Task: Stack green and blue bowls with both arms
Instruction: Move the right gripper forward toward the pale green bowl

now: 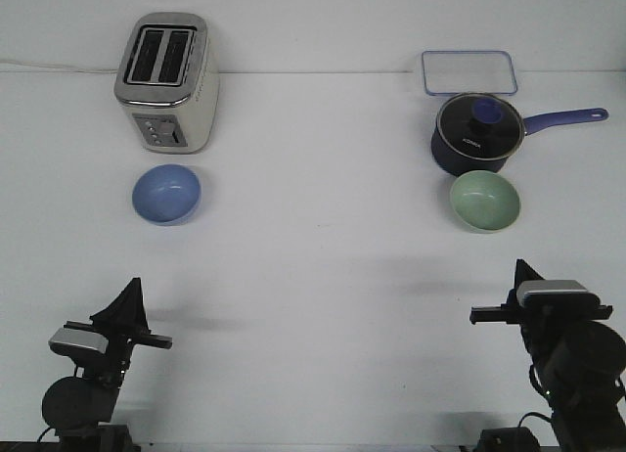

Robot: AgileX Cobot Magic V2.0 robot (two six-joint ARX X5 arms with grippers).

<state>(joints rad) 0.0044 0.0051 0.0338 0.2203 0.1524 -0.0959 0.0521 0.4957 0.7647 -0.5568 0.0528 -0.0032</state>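
blue bowl point(166, 194): sitting on the desk point(313, 305), straight ahead of the left pincer point(125, 310)
green bowl point(485, 200): sitting ahead of the right pincer point(521, 281), just beside the saucepan point(475, 132)
pincers: both are shut, tips together

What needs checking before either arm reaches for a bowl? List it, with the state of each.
1. Blue bowl upright, empty: ok.
2. Green bowl upright, empty: ok.
3. Blue bowl apart from toaster: ok.
4. Green bowl apart from saucepan: not ok; it sits right against the pan in this view, so contact cannot be ruled out.
5. Table between each arm and its bowl free: ok.
6. Left gripper and right gripper fingers open: not ok; both are shut.
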